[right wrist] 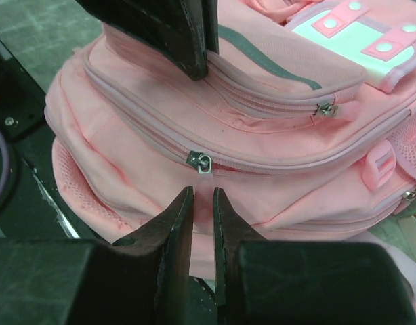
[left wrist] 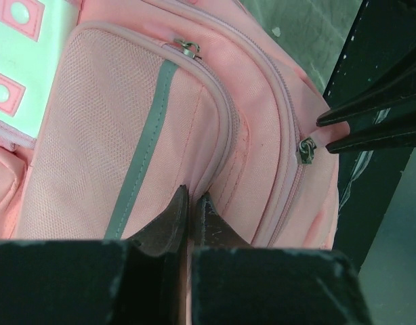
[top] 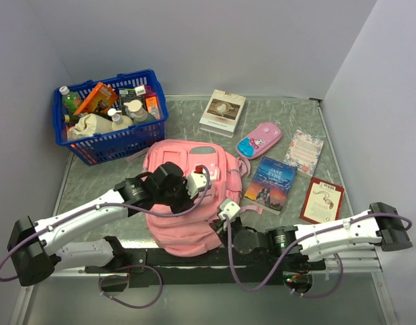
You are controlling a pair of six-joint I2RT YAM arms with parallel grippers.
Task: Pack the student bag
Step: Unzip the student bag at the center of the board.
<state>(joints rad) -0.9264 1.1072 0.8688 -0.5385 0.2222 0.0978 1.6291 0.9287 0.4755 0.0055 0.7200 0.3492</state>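
The student bag (top: 184, 217) is a pink backpack lying flat at the table's near middle. It also fills the left wrist view (left wrist: 194, 101) and the right wrist view (right wrist: 127, 101). My left gripper (top: 194, 195) rests on top of the bag, its jaws (left wrist: 192, 198) shut on a fold of the front pocket fabric beside the grey stripe (left wrist: 137, 162). My right gripper (top: 225, 217) is at the bag's near right edge. Its jaws (right wrist: 202, 193) are shut on the pink pull tab hanging from the main zipper slider (right wrist: 201, 162). The zipper looks closed.
A blue basket (top: 82, 145) of bottles and packets stands at the back left. A white book (top: 223, 112), a pink-and-blue pencil case (top: 259, 140), a patterned notebook (top: 304, 152), a Jane Eyre book (top: 271, 184) and a red booklet (top: 322, 200) lie to the bag's right.
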